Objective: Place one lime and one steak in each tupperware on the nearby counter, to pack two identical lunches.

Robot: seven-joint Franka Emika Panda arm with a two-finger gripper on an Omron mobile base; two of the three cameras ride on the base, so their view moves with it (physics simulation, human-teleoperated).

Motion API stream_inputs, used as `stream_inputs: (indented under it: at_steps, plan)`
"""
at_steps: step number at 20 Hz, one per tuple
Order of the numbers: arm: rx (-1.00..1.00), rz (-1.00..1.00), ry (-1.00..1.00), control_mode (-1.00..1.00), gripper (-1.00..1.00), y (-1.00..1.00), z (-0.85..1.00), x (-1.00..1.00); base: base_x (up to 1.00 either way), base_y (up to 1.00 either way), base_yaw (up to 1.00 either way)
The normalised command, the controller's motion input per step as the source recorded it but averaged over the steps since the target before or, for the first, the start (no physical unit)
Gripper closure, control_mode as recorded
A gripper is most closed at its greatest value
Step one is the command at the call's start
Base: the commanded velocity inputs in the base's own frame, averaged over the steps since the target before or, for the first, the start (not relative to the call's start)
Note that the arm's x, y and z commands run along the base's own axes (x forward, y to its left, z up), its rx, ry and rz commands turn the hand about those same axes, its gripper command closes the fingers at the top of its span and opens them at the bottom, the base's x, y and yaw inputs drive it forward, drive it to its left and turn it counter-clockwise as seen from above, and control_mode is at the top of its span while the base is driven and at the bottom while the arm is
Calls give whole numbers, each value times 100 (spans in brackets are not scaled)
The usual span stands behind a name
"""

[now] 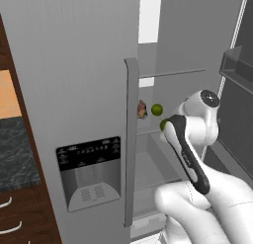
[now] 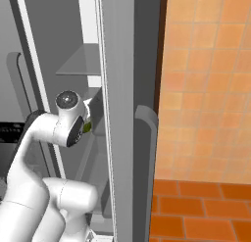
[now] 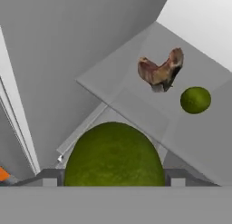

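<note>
My gripper (image 3: 113, 180) reaches into the open fridge and is shut on a lime (image 3: 113, 155), which bulges large and green between the two finger tips. In the left base view that held lime (image 1: 162, 124) shows just off the shelf edge, at the end of my hand. A second lime (image 3: 195, 99) (image 1: 157, 109) lies on the grey fridge shelf (image 3: 136, 105). Beside it lies a brown-red steak (image 3: 161, 71) (image 1: 142, 109), partly hidden by the door handle from the left base. The counter (image 1: 15, 149) shows at far left. The tupperware is out of view.
The closed fridge door with its dispenser (image 1: 89, 171) and long handle (image 1: 131, 139) stands close on the left. The open door with bins (image 1: 237, 70) is on the right. An orange tiled wall (image 2: 206, 89) and floor lie beyond the fridge side.
</note>
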Motion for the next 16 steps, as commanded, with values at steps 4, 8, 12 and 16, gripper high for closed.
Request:
stream_inputs:
  at_steps: [4, 8, 12, 16]
  plan:
    - [2, -16, 14, -100, 100, -2, 93, -51, 0, 0, 0]
    - [7, -17, 7, -100, 100, 0, 48, -77, 0, 0, 0]
    - [13, -7, -1, -100, 100, -7, 2, -100, 0, 0, 0]
    - [6, -3, -4, -100, 100, -2, 1, -93, 0, 0, 0]
